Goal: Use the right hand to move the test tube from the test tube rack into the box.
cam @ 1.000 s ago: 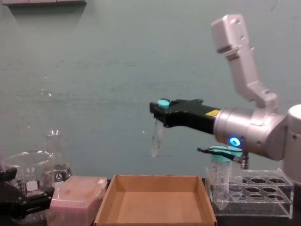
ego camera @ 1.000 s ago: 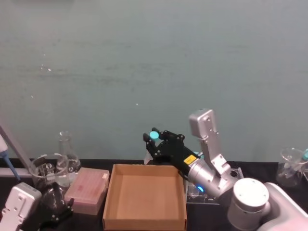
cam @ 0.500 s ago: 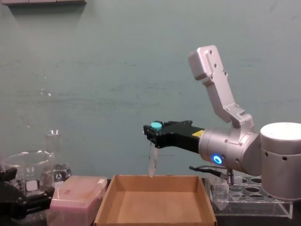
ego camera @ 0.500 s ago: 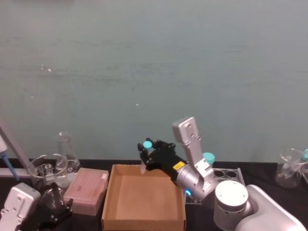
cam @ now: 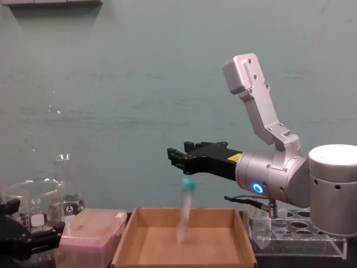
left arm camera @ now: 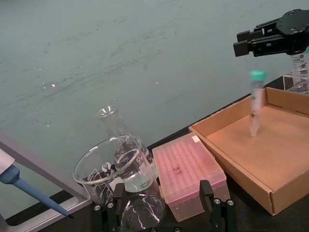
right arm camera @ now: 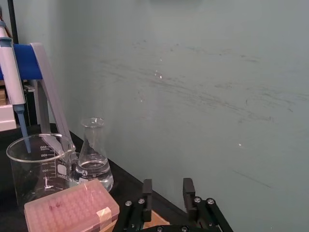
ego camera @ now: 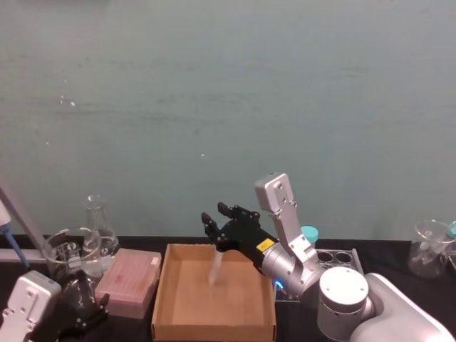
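**Head view.** The right hand (ego camera: pixel 217 216) is over the far wall of the box (ego camera: pixel 162 288), fingers apart and gripping nothing. The test tube (ego camera: pixel 215 268) is a blurred upright streak inside the box, near the middle. The test tube rack (ego camera: pixel 336 256) is just right of the box and holds a wide capped tube (ego camera: pixel 308 234). A pink box (ego camera: pixel 130 281) is just left, with a beaker (ego camera: pixel 68 251) and a flask (ego camera: pixel 100 226) beyond it. The left gripper (ego camera: pixel 80 315) is parked at the near left.

**Left wrist view.** The left gripper's fingers (left arm camera: pixel 110 213) are spread. The test tube (left arm camera: pixel 254 106) hangs clear below the right hand (left arm camera: pixel 249 40), teal cap up and tip low over the box floor. Contact with the floor cannot be told. A pipette (left arm camera: pixel 29 187) lies at the left.

**Right wrist view.** The right hand's two fingers (right arm camera: pixel 147 189) stand parted, with bare wall between them. The pink box (right arm camera: pixel 72 209), beaker (right arm camera: pixel 38 162) and flask (right arm camera: pixel 94 159) show here too.

**Chest view.** From the side, the test tube (cam: pixel 184 211) is apart from the right hand (cam: pixel 174 156), with its cap below the fingertips and its lower body below the box (cam: pixel 126 244) rim line. The test tube rack (cam: pixel 304 234) is at the right.

**Change.** Half a second ago the fingers were clamped on the tube at its cap. Now they have let go and the tube has dropped. The arm has kept its place.

**Room.** The box floor is bare around the tube, which is well off every wall. There is free air above the box on the left and near sides.
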Robot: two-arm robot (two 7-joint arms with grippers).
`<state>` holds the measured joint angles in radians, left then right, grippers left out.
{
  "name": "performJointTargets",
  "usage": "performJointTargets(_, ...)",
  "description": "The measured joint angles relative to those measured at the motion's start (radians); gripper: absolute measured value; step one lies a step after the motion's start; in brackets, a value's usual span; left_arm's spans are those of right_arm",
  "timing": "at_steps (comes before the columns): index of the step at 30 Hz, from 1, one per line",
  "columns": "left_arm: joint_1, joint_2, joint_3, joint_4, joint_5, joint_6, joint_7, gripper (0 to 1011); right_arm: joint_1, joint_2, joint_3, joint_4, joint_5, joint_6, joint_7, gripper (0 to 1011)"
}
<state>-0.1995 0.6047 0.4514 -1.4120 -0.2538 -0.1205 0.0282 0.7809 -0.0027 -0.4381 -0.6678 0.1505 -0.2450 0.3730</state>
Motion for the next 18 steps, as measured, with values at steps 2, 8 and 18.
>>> performJointTargets(2,0.0,0.0,0.0,0.0,0.0,0.0,0.0,1000,0.0,0.0,0.0,-0.001,0.0,0.001,0.0,442)
performJointTargets(8,0.0,0.0,0.0,0.0,0.0,0.0,0.0,1000,-0.001,0.001,-0.001,-0.004,0.002,0.002,0.0,638)
performJointTargets(18,0.0,0.0,0.0,0.0,0.0,0.0,0.0,1000,-0.002,0.002,-0.001,-0.006,0.003,0.003,0.0,948)
